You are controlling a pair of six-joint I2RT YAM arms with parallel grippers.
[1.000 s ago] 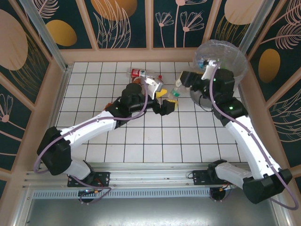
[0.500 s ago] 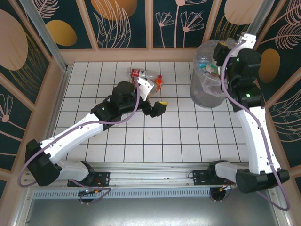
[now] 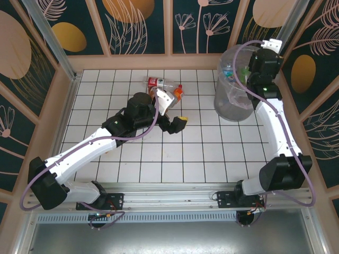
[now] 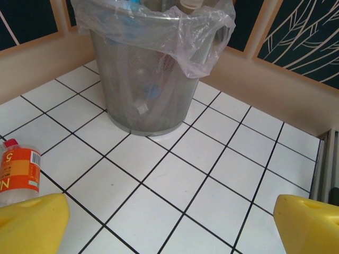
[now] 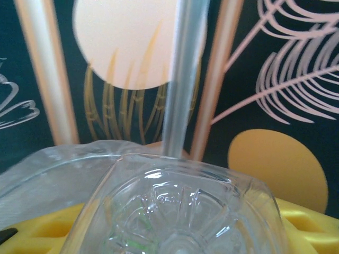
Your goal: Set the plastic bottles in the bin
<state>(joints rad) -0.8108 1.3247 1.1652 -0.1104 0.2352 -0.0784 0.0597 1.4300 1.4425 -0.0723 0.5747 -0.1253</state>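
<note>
A clear plastic bottle sits base-first between the yellow fingers of my right gripper, which is shut on it. That gripper is raised over the rim of the grey bin, lined with a clear bag and holding other bottles. My left gripper hovers open and empty over the tiles; its yellow fingertips stand far apart, facing the bin. An orange-label bottle lies just beyond it. On the table lie a red-label bottle and the orange one.
The bin stands in the far right corner against the wooden wall. White tiled floor spreads in front of both arms. A metal rail runs along the right edge in the left wrist view.
My right arm has carried the clear bottle over the bin's rim. My left arm has drawn back a little to the left, still open.
</note>
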